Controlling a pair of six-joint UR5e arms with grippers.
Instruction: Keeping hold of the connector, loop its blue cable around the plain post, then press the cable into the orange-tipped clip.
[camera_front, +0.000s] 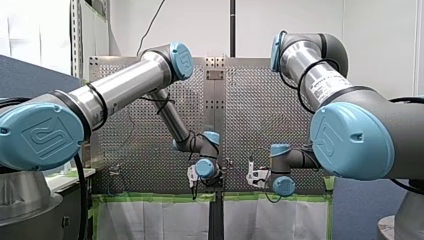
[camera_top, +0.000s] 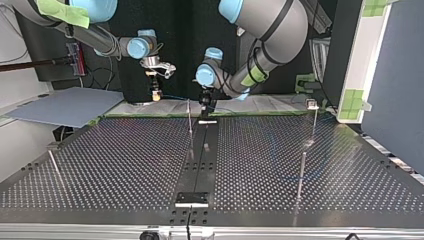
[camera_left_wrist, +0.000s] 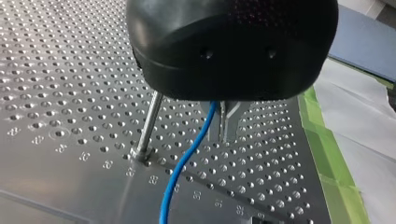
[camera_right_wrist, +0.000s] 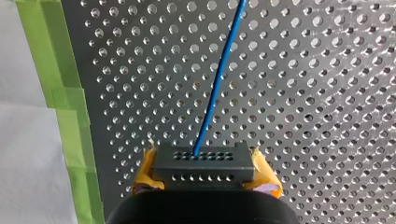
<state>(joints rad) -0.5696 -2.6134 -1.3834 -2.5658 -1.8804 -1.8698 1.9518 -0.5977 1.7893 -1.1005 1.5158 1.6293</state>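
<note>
Your right gripper (camera_right_wrist: 204, 176) clamps the connector (camera_right_wrist: 203, 163), left gripper (camera_left_wrist: 225, 125) pinches the blue cable (camera_left_wrist: 184, 161); a tug could snag the nine-o'clock plain post (camera_left_wrist: 149, 123)

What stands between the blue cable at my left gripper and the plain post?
Nothing visible: the blue cable under my left gripper hangs beside the plain post, apart from it, only bare table between.

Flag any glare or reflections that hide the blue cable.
Left wrist view: sheen whitens the table near the post, yet the blue cable reads plainly. Right wrist view: hole rims glint, cable and connector clear. Top view: glossy table mirrors the posts; cable faint.
</note>
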